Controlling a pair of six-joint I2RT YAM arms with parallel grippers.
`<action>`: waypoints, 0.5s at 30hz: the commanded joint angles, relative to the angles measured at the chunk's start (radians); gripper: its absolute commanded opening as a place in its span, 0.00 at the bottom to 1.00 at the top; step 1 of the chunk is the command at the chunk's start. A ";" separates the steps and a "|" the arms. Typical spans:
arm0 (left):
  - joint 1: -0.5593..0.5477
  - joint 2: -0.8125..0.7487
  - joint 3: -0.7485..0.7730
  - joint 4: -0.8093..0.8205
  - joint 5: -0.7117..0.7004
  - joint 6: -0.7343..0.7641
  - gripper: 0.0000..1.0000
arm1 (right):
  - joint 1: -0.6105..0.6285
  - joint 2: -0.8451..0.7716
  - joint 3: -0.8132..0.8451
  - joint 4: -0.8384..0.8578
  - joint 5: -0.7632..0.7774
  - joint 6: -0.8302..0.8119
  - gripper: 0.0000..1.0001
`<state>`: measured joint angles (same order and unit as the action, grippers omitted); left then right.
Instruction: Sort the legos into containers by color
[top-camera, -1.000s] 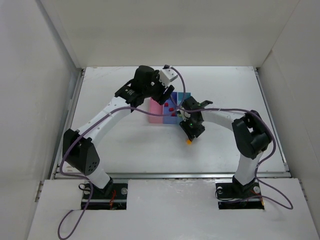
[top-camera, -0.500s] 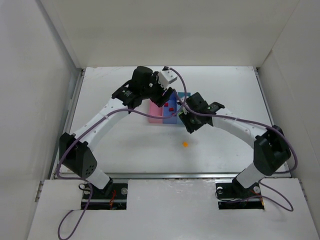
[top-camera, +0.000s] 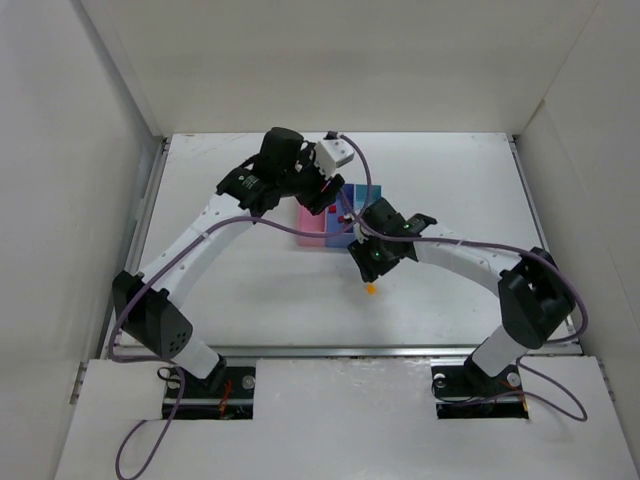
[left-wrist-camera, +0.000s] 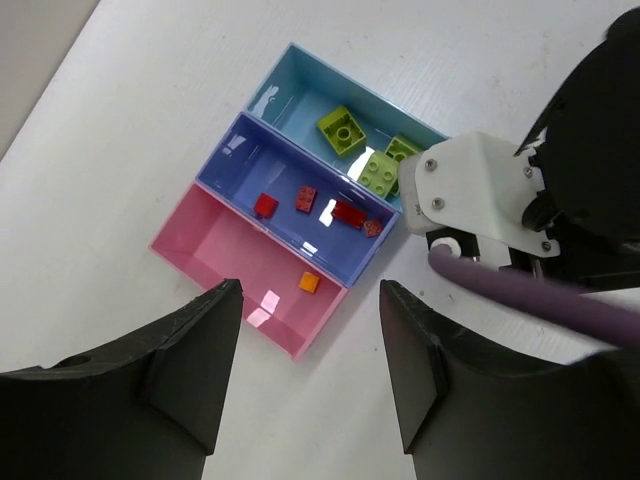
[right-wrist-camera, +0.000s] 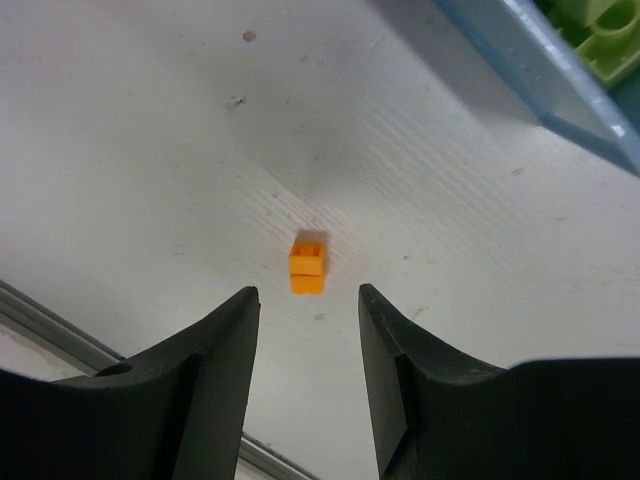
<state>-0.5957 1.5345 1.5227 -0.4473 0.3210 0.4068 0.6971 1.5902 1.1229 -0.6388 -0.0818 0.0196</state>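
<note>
Your right jaws stand spread and empty over a loose orange brick (right-wrist-camera: 307, 266) on the worktop (right-wrist-camera: 150, 150). It sits between the fingers, touching neither, near the bins. There the frame cuts off all but a corner of the light-blue bin (right-wrist-camera: 520, 60). Your left jaws hang parted and empty above the row. A second orange brick (left-wrist-camera: 309, 283) lies in the pink bin (left-wrist-camera: 215, 245), red bricks (left-wrist-camera: 265, 205) in the middle blue bin (left-wrist-camera: 240, 165), and green bricks (left-wrist-camera: 341, 130) in the light-blue one, whose near corner the right arm (left-wrist-camera: 480, 200) hides.

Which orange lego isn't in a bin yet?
The loose orange lego on the table, under the right gripper; the other orange lego lies in the pink bin.
</note>
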 joint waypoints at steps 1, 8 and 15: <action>-0.006 -0.070 0.082 -0.036 0.020 0.015 0.54 | 0.015 0.056 -0.021 0.008 -0.053 0.060 0.50; -0.006 -0.103 -0.024 0.009 -0.046 -0.026 0.54 | 0.015 0.067 -0.071 0.068 -0.072 0.121 0.50; -0.006 -0.114 -0.064 0.041 -0.068 -0.039 0.54 | 0.024 0.086 -0.071 0.027 -0.058 0.131 0.49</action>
<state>-0.5961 1.4525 1.4700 -0.4458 0.2737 0.3836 0.7029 1.6714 1.0443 -0.6201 -0.1390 0.1299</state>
